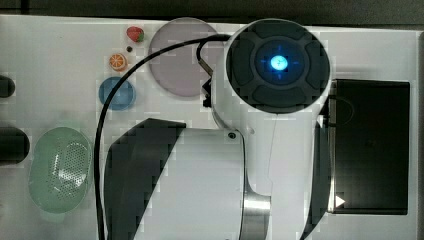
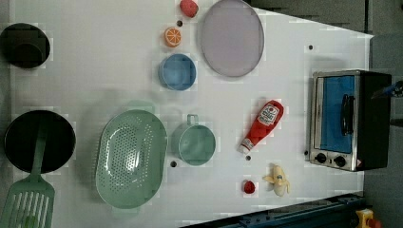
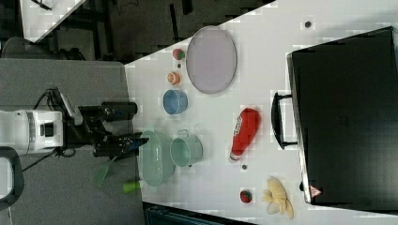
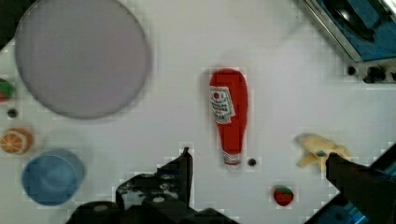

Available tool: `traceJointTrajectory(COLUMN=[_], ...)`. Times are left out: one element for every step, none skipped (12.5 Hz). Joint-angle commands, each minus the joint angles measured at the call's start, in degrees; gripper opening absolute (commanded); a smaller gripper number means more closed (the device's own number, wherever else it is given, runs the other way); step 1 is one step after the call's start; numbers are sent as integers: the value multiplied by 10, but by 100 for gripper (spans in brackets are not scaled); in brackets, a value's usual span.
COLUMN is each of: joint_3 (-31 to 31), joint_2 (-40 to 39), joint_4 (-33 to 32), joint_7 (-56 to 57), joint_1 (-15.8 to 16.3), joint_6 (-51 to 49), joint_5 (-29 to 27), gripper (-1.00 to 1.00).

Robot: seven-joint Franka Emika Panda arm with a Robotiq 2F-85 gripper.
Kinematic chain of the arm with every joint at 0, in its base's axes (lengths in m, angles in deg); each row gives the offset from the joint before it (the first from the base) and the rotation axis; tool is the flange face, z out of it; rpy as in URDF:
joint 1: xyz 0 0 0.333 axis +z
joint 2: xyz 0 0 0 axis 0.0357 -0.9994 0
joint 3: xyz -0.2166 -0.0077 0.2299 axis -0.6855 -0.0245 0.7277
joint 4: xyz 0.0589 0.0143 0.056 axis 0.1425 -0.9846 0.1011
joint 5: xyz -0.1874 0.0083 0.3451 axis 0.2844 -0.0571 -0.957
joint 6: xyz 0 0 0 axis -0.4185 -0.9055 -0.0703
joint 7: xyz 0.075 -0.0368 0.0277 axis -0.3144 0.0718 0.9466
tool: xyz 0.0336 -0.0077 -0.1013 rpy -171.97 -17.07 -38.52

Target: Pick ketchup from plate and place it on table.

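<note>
— How many ketchup bottles do you see?
— One ketchup (image 2: 262,125), lying on the counter (image 2: 95,71), well apart from the one empty plate (image 2: 231,38).
— And the fingers (image 4: 348,170)?
— Spread wide, holding nothing.

1. Two strawberries: one (image 2: 188,7) beside the plate (image 2: 231,38), one (image 2: 249,186) far from it.
2. One ketchup (image 2: 262,126), well off the plate.
3. One banana (image 2: 278,180).
4. One blue bowl (image 2: 177,71).

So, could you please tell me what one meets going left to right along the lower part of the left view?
Green slotted spatula → oval green colander → green handled cup → red strawberry → peeled yellow banana → silver toaster oven.
</note>
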Motion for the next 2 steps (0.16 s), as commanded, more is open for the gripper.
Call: traceJointTrajectory(joint_3=[-5, -5], joint_2=[-10, -10], joint_4=[-3, -4], joint_7=[-29, -29], joint_1=[3, 3], joint_6=[-4, -4], joint_5=[0, 0], gripper=[100, 100])
